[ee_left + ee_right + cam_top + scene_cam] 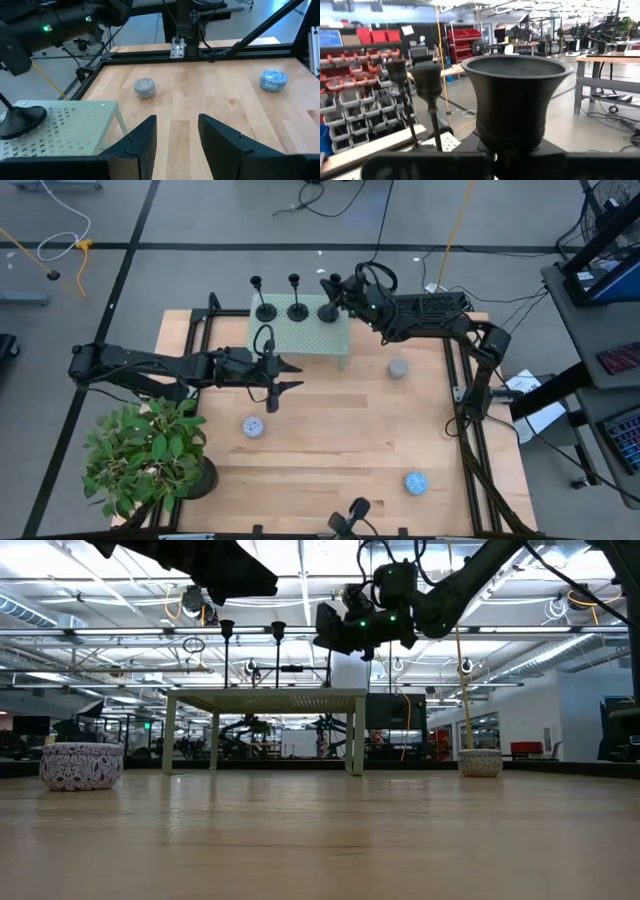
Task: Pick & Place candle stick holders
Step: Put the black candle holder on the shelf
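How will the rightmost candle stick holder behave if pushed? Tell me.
Probably tippy: the rightmost candle stick holder has a thin stem over a small round base. Likely stiff: the stem stands straight. It sits near the edge of the green stand, so could fall off.

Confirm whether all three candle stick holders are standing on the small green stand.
Yes: in the high view the three candle stick holders stand upright in a row along the back edge of the green stand.

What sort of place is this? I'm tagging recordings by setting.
Probably an industrial robotics lab or workshop: shelves of red parts bins, workbenches across an open concrete floor, and exposed ceiling ducts and strip lights beyond the wooden table.
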`<state>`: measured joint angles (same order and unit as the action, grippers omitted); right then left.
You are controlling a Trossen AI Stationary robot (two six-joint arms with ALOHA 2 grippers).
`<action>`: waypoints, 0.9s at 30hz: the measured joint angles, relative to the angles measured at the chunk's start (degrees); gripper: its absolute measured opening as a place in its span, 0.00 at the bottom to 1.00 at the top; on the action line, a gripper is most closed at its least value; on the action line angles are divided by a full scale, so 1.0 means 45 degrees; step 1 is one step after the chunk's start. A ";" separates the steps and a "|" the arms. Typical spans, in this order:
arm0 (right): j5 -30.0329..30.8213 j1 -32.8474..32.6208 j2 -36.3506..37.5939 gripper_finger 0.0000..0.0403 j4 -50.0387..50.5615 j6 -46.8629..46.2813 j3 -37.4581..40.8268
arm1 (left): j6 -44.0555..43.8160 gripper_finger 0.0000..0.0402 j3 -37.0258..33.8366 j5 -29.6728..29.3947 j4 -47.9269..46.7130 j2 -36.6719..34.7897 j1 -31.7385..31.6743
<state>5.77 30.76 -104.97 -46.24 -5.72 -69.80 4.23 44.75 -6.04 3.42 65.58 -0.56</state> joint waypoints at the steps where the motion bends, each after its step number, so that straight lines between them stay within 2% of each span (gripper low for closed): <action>1: -0.0040 0.0007 0.0000 0.03 0.0110 0.0130 0.0000 | 0.0000 0.38 0.0000 0.0000 0.0000 0.0000 0.0000; 6: -0.0974 0.0011 0.0000 0.06 0.0454 0.0981 0.0000 | 0.0005 0.38 0.0000 0.0000 -0.0070 0.0000 0.0000; 12: -0.0978 0.0006 0.0005 0.13 0.0433 0.1091 0.0000 | -0.0043 0.38 0.0000 0.0000 -0.0180 0.0000 0.0000; 20: -0.0973 0.0075 0.0010 0.33 0.0433 0.0745 0.0000 | -0.0296 0.38 0.0000 0.0007 -0.0534 0.0000 0.0000; 27: -0.0975 0.0156 0.0256 0.51 0.0913 0.0345 0.0000 | -0.1220 0.38 0.0000 0.0588 -0.1947 -0.0005 0.0000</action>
<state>1.38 31.46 -103.82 -42.13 -4.16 -69.80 -1.26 44.75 -3.40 -5.34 65.56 -0.56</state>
